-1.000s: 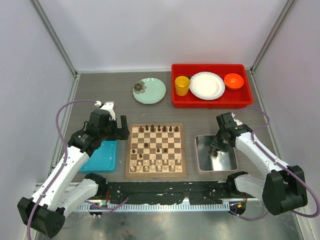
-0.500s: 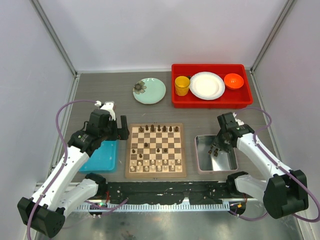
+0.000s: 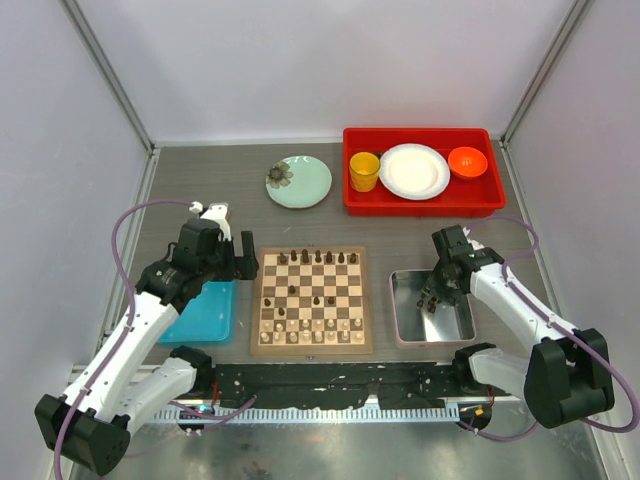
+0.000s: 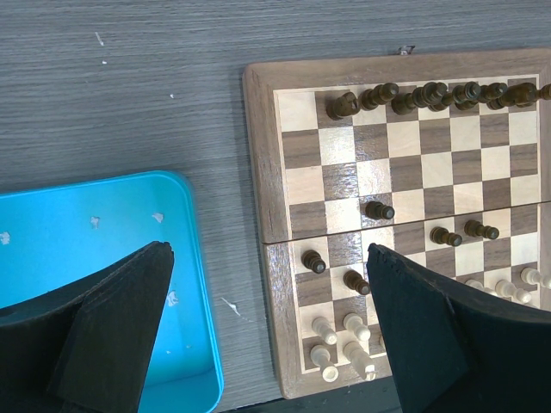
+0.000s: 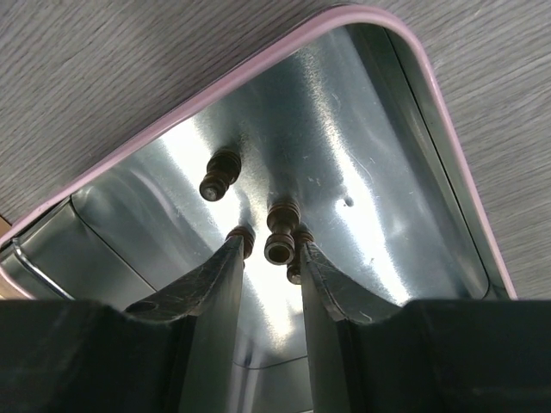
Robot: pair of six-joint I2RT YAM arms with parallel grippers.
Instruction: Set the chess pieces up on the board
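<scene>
The board (image 3: 259, 312) lies at mid-table, with dark chess pieces (image 3: 318, 257) along its far row and a few further in, and cream pieces (image 3: 311, 327) in its two near rows. My left gripper (image 3: 245, 262) is open and empty above the gap between the blue tray and the board's left border (image 4: 263, 155); its wide-apart jaws (image 4: 269, 251) frame that edge. My right gripper (image 3: 430, 298) reaches down into the silver tray (image 3: 455, 325). Its jaws (image 5: 269, 249) stand narrowly open around an upright dark piece (image 5: 281, 232), and the left finger stands apart from it. Another dark piece (image 5: 219, 176) stands beyond, and two more are partly hidden by the fingers.
A blue tray (image 3: 205, 312) lies left of the board, under the left arm. A green plate (image 3: 300, 182) sits at the back. A red bin (image 3: 420, 200) at the back right holds a yellow cup, a white plate and an orange bowl. Walls enclose the table.
My right gripper has shifted slightly inside the silver tray. The left arm and the pieces on the board have not moved.
</scene>
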